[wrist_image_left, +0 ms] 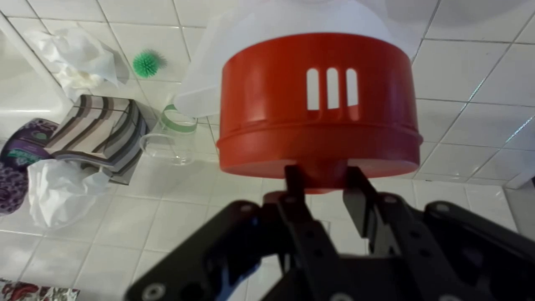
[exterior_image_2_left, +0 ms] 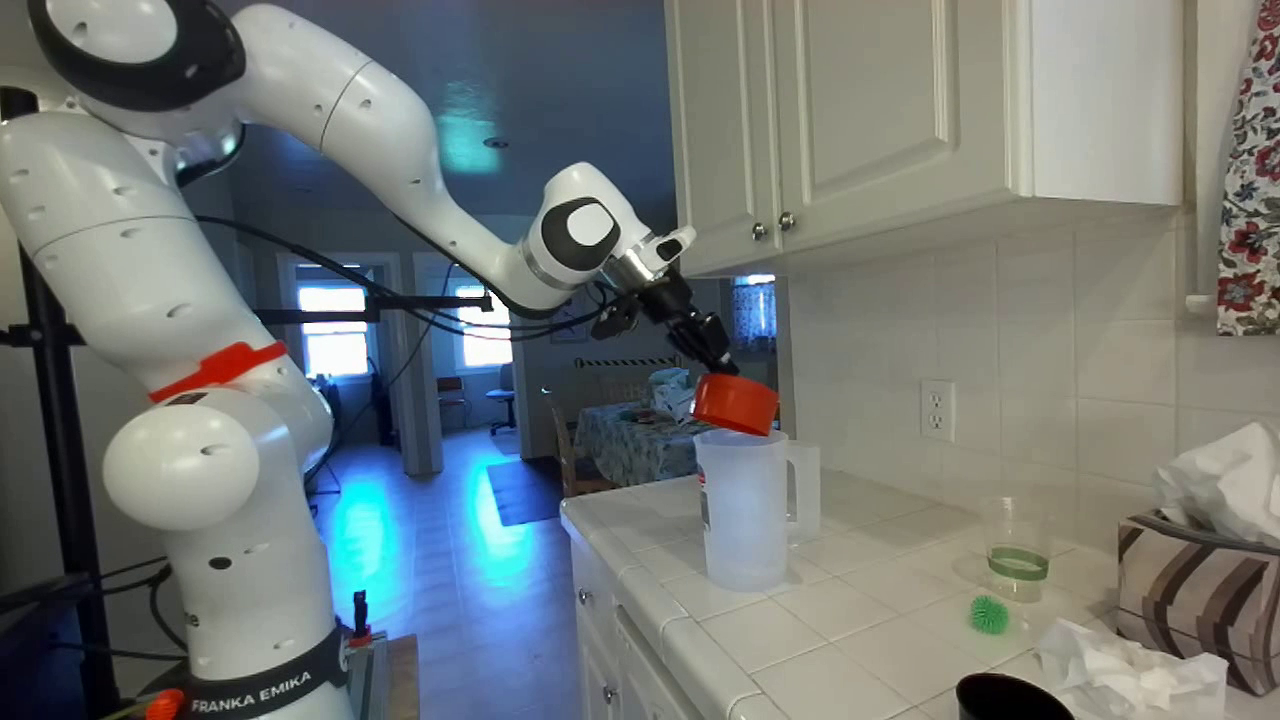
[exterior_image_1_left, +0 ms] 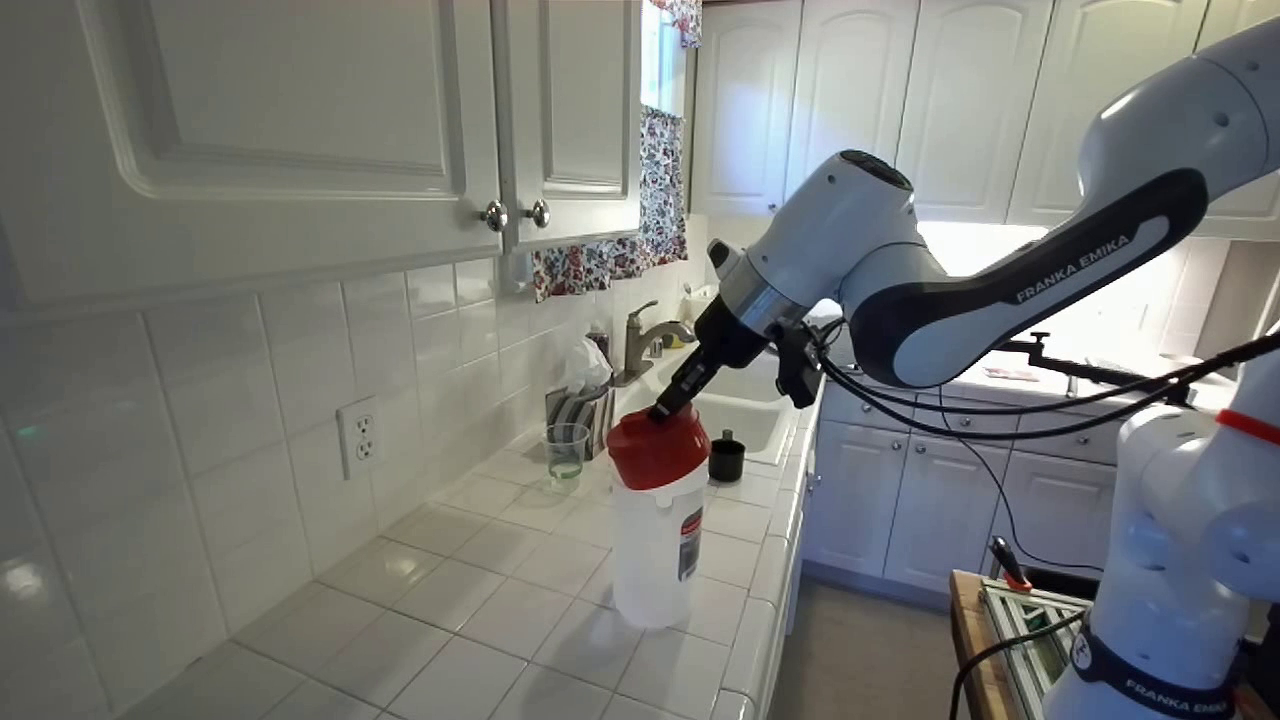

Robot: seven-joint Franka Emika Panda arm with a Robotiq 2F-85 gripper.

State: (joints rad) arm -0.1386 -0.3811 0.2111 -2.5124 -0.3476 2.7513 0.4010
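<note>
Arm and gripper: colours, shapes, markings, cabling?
White arm with rounded links, black panels, white-on-black FRANKA EMIKA lettering and a red strap. A silver collar meets the black gripper, which has slim fingers and grey screw heads. Black external cables reach the gripper end.

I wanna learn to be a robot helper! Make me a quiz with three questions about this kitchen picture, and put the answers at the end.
1. True or false: the gripper is holding the red lid tilted.

2. Fill in the blank: the spiky ball on the counter, near the clear cup, is ____ in colour.

3. Pick one: what stands right below the red lid?
A) the black cup
B) the cloudy white pitcher
C) the striped tissue box

Key:
1. True
2. green
3. B
</note>
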